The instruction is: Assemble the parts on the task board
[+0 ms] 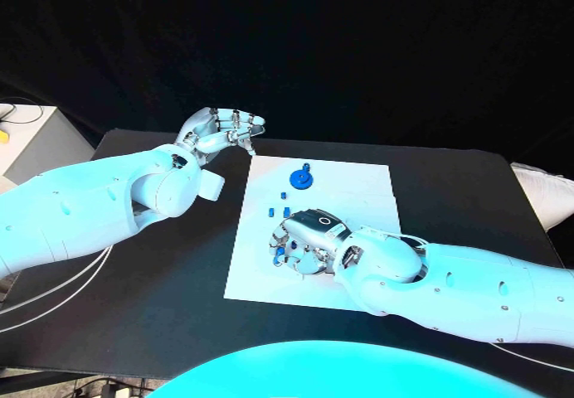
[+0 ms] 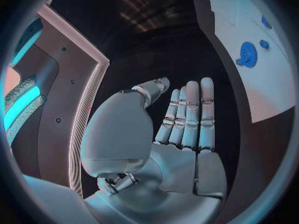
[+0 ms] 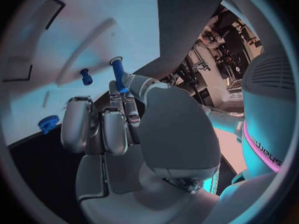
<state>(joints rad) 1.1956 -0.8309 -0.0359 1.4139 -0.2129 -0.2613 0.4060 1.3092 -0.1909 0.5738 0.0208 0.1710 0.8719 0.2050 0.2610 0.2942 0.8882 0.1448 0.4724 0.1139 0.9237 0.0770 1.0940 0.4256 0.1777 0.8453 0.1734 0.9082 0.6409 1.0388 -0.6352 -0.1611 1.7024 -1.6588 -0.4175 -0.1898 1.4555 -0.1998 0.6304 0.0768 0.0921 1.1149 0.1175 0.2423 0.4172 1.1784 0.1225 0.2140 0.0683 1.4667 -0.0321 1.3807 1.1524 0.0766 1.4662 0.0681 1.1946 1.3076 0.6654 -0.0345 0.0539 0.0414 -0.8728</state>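
So right hand pinches blue peg over near-left of task board. Left hand, fingers together, holds nothing, parked off far-left corner. Tip: keep peg upright, seat slowly; blue gear sits far side.

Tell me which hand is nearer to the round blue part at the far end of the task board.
Left. The left hand hovers just off the task board's far left corner, a short way from the round blue part. The right hand is over the board's near half, farther off.
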